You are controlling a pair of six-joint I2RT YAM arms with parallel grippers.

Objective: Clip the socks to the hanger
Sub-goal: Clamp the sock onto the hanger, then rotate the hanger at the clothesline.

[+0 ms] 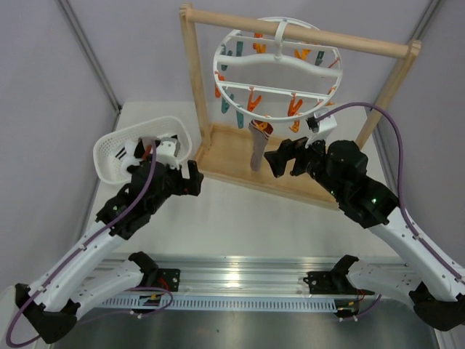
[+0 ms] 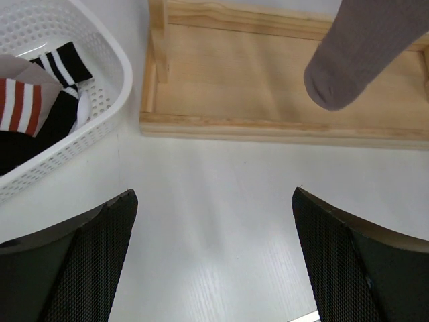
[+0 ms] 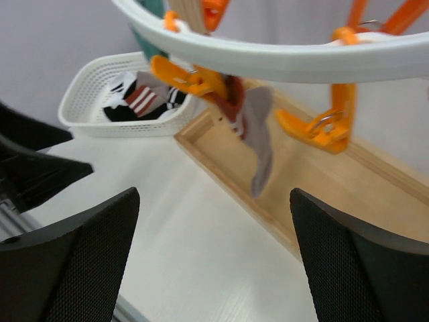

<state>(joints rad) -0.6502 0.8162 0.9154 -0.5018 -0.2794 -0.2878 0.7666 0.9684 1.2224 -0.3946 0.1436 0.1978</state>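
My left gripper [image 2: 213, 201] and right gripper [image 3: 214, 198] both stood wide, holding nothing. I saw one sock [image 3: 259, 137] hung from an orange clip [image 3: 190, 79] on the hanger [image 3: 281, 57].

White table [image 1: 240, 218], pale lilac-grey walls [image 1: 43, 73]

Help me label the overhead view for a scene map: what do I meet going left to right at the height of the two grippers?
White mesh basket → left gripper, open → hanging taupe sock → right gripper, open → right post of the wooden rack.
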